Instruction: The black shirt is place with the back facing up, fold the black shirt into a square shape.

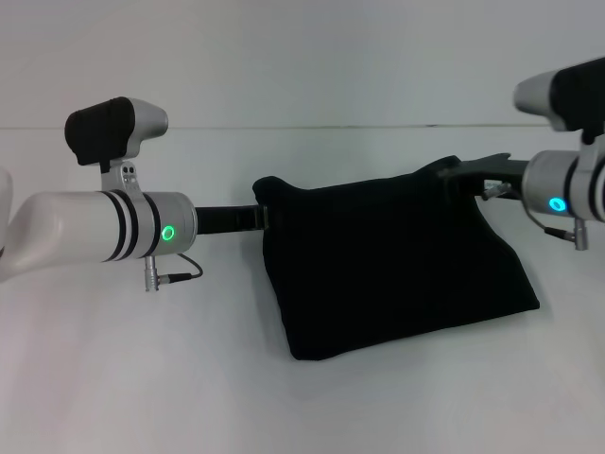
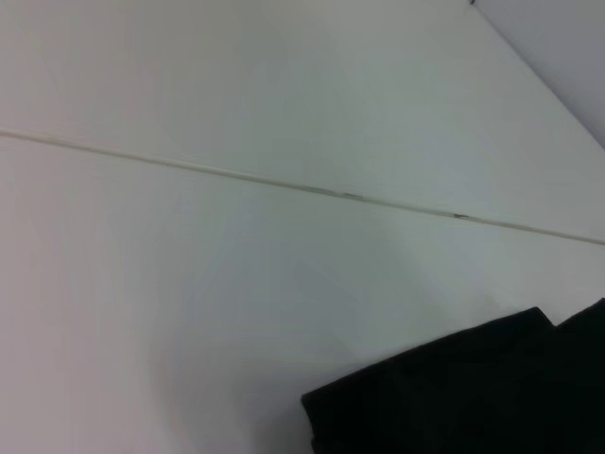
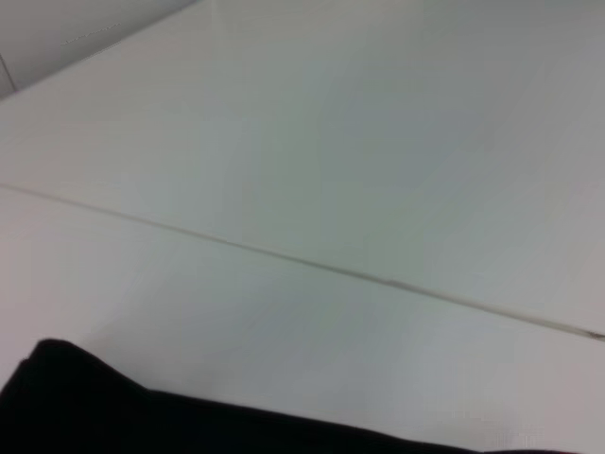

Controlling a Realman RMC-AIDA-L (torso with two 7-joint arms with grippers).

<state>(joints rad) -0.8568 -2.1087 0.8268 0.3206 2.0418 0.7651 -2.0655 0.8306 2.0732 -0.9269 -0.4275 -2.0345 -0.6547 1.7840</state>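
here we are holding the large plain matte black soft fabric shirt (image 1: 397,270) up by its far edge, with its near part resting on the white table (image 1: 142,378) in the middle of the scene, a little to the right. our left gripper (image 1: 267,216) is reaching in from the left and meeting the shirt's far left corner; our right gripper (image 1: 463,175) is coming in from the right at the far right corner. both corners are standing raised and the cloth is hanging taut between them, so we are judging that each gripper is pinching fabric, though the fingertips themselves are buried in black cloth. the wrist views are showing only bare table and a dark edge of the shirt.

we are expecting this cloth to be light and limp, sagging wherever it is not supported and creasing readily. it is not fragile, but it is likely sliding easily over the smooth table, so a fold could drag the lower layer. we are judging the corners and hems the best places to hold, keeping both ends level so the fold lands square.
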